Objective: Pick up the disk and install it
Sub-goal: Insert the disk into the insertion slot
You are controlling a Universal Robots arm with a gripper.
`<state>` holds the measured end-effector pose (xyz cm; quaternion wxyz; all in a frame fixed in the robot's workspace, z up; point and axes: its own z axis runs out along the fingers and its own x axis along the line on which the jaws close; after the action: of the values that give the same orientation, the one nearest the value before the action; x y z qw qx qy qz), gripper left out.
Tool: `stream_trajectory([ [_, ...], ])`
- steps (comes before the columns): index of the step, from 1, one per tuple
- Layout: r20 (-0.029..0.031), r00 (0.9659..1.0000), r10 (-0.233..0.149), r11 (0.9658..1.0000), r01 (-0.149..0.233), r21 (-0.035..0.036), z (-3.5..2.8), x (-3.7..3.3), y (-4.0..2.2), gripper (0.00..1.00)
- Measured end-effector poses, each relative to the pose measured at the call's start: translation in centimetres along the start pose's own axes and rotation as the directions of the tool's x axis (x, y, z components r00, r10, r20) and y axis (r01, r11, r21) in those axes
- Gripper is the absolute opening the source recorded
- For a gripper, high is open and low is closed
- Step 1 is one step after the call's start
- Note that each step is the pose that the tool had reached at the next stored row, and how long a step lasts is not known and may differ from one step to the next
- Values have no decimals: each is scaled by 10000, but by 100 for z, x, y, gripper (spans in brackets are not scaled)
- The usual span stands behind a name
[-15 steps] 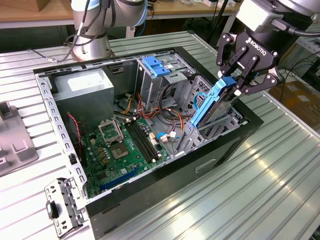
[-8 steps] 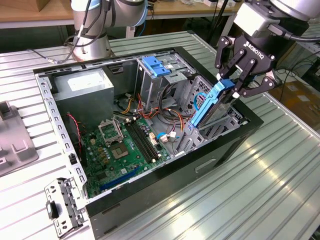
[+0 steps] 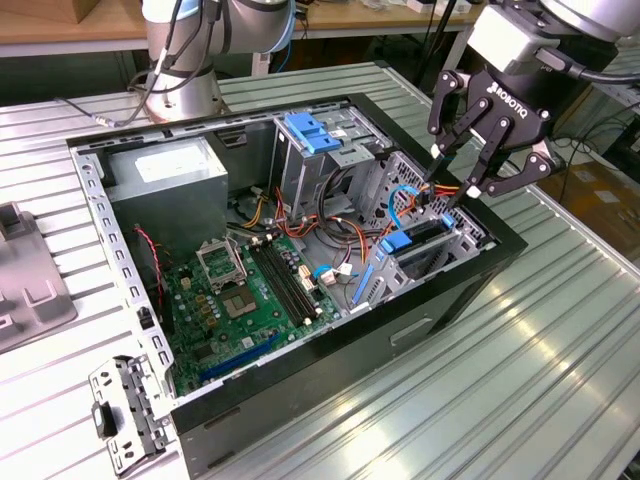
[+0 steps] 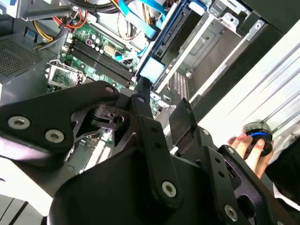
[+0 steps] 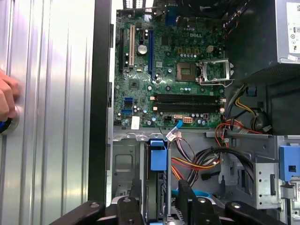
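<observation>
Black two-finger pincer (image 3: 460, 178) nearest me, spread apart, white lettering on body. I see metal disk w/ blue rail (image 3: 428, 238) edge-on in grey metal cage (image 3: 468, 238), label hidden.

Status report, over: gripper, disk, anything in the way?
Gripper over drive cage, jaws open, empty. Disk on edge inside cage, below jaws. Orange cables close beside jaws.

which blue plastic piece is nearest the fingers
The small blue tab in the drive bay, just under the fingers; the larger blue latch sits atop the metal cage, farther away.
</observation>
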<state>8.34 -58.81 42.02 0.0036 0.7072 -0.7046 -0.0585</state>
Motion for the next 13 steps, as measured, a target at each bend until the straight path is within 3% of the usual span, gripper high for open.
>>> stream_trajectory([
  [4,-1,10000,0,10000,0,0,0,0,0,36],
  [8,-1,10000,0,10000,0,0,0,0,0,12],
  [13,-1,10000,0,10000,0,0,1,0,0,11],
])
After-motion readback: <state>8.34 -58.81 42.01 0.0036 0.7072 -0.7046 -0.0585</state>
